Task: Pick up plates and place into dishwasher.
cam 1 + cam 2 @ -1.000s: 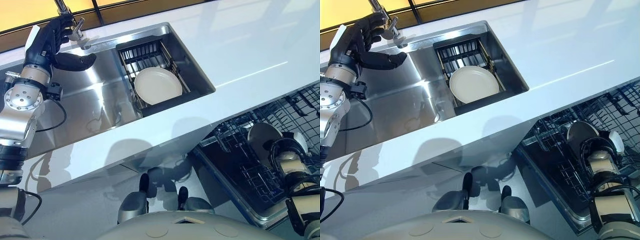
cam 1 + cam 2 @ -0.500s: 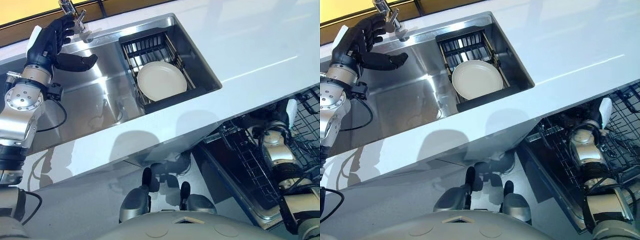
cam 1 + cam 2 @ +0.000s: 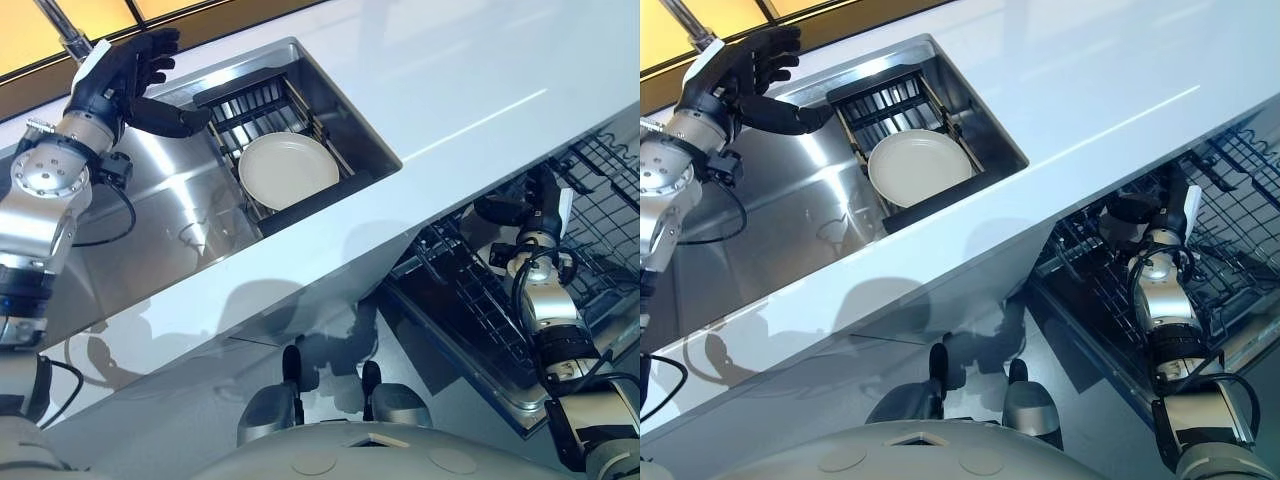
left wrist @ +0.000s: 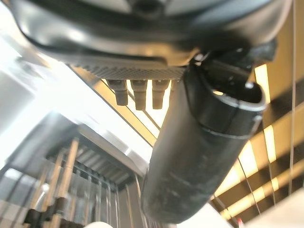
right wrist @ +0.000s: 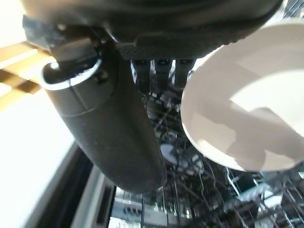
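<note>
One white counter (image 3: 480, 60), with one steel sink (image 3: 150, 210) set in it. Yellow light at the far edge. One black rack (image 3: 250, 100) in the right end of the sink, with one plate (image 3: 288, 170) lying flat inside. One open dishwasher rack (image 3: 600, 200) low on the right.

Two plates in all.

Left hand (image 3: 125, 70) up over the far left of the sink, spread wide, holding nothing, well apart from the plate.

Right hand (image 3: 525, 205) at the dishwasher rack, fingers (image 5: 159, 71) straight and apart. Second plate (image 5: 247, 114) just beside them. Cannot tell if touching.
</note>
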Controlling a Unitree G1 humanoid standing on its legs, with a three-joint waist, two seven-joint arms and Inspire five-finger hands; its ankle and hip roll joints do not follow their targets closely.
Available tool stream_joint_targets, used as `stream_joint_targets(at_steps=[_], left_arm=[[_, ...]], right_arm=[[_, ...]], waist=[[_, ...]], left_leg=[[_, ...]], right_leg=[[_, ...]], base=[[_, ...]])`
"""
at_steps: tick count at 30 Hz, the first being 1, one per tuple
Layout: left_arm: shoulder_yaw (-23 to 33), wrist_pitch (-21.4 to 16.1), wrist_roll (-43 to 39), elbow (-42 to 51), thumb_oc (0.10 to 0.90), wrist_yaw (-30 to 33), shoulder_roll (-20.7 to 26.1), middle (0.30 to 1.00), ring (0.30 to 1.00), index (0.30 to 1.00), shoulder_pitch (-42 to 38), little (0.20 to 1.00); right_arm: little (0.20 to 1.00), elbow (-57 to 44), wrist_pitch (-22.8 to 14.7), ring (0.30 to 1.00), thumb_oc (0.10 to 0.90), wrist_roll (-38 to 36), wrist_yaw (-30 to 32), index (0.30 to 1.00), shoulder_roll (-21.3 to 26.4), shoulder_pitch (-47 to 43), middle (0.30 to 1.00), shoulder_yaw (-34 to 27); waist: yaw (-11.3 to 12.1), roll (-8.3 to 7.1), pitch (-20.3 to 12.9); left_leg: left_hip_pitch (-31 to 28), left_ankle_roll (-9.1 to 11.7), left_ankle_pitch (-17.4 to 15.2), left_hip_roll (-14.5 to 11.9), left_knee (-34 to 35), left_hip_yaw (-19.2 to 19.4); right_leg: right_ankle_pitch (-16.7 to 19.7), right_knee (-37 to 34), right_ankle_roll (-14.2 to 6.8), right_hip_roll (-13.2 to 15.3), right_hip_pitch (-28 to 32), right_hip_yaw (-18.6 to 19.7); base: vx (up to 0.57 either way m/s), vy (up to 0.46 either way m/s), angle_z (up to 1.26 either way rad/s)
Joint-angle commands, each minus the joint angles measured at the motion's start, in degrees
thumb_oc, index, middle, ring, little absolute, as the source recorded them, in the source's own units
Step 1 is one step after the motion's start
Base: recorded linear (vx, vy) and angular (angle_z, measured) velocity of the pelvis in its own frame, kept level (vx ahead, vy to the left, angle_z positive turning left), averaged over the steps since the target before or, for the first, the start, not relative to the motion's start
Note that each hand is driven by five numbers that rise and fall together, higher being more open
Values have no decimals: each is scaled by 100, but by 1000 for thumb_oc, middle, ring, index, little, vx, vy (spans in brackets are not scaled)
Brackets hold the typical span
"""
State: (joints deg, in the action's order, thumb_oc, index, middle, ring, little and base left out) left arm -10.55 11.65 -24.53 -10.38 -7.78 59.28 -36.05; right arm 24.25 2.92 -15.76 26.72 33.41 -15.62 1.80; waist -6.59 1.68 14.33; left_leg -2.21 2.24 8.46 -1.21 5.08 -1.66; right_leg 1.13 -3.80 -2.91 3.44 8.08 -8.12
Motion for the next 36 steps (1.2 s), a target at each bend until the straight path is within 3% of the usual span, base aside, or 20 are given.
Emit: stream_joint_targets(at_steps=[1,7,14,17,26,33,36], left_arm=[[-332,150,393,-382,800,-533,314,900,900,900,-1130,900],[-1249,916,1186,-1265,800,-1304,282,900,900,900,-2177,900],[-1646,1559,1605,-2022,800,-2259,295,900,900,900,-2460,900],[-1615,1847,1732,-2124,800,-2575,264,900,900,900,-2350,900],[-1257,1860,2422,-2684,800,-3208,318,900,900,900,-1780,900],[-922,2096,2292,-2923,800,-3429,212,900,900,900,-1313,900],[-731,2299,1828,-3046,800,-3456,100,900,900,900,-1102,900]], right_arm=[[900,-998,-426,900,800,137,174,900,826,-9,900,-312],[900,-1537,-611,900,800,230,384,900,834,138,900,-390],[900,-2051,-785,900,800,363,499,900,863,180,900,-666],[900,-2251,-863,900,800,393,483,900,826,226,900,-755],[900,-2721,-773,900,800,609,100,900,767,282,900,-890],[900,-2886,-705,900,800,657,-67,900,804,312,900,-937],[900,-2914,-648,900,800,604,-157,900,827,301,900,-953]], waist=[[-139,348,-782],[-369,385,-794],[-517,384,-740],[-548,382,-725],[-593,358,-717],[-611,319,-681],[-619,298,-675]], left_leg=[[-328,31,-893,127,-99,475],[-335,-7,-944,219,-101,551],[-304,-49,-1011,333,-146,589],[-268,-67,-1007,365,-161,593],[-195,-145,-1061,432,-233,678],[-148,-195,-1076,462,-268,751],[-132,-196,-1057,462,-252,795]], right_leg=[[-871,1246,-349,-262,-608,-148],[-797,1229,-451,-236,-675,-92],[-685,1151,-544,-206,-718,-31],[-636,1126,-571,-206,-754,-10],[-555,1096,-649,-159,-843,4],[-540,1131,-675,-140,-910,-6],[-533,1120,-678,-139,-924,-35]], base=[[-38,59,-19],[-40,63,-20],[-34,50,-20],[-5,54,-14],[35,67,-17],[41,47,-22],[39,40,-24]])
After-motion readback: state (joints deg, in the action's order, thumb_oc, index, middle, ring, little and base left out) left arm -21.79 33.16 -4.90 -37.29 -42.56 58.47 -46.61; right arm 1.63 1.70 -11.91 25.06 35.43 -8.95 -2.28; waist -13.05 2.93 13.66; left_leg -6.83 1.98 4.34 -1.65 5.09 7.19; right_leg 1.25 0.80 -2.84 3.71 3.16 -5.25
